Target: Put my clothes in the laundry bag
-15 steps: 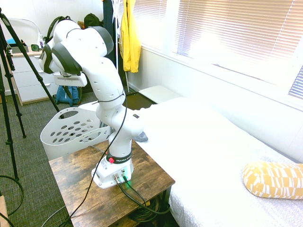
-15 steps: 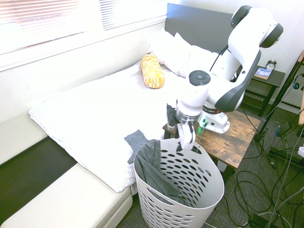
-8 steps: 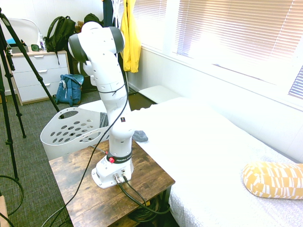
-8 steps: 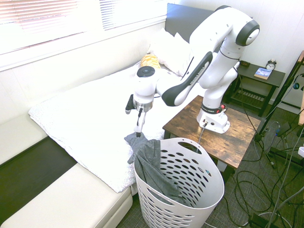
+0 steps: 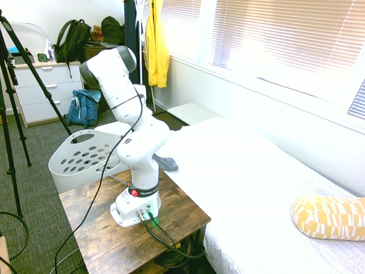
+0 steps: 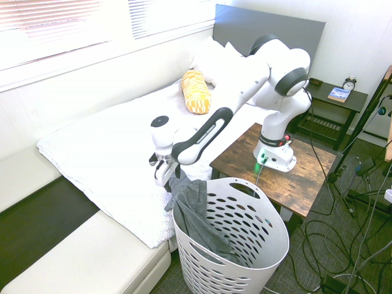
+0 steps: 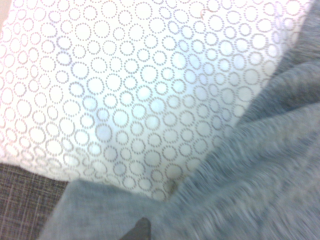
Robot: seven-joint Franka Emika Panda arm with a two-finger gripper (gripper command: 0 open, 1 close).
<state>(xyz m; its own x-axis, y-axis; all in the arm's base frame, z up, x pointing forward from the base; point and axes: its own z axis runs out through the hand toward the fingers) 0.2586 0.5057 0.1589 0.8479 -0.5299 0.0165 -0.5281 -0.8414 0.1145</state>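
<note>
- Grey shirt [image 6: 195,208] hangs half in the basket [image 6: 257,245], the rest draped over the rim onto the bed [image 6: 110,153].
- Gripper [image 6: 160,176] sits low at that loose end, probably to grab it; it's open.

Bright daylight through blinds [image 5: 285,40]; glare; wrist view blurred.

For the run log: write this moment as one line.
gripper: low at bed edge, over grey garment | garment: draped over laundry basket rim, part inside | fingers: open
</note>
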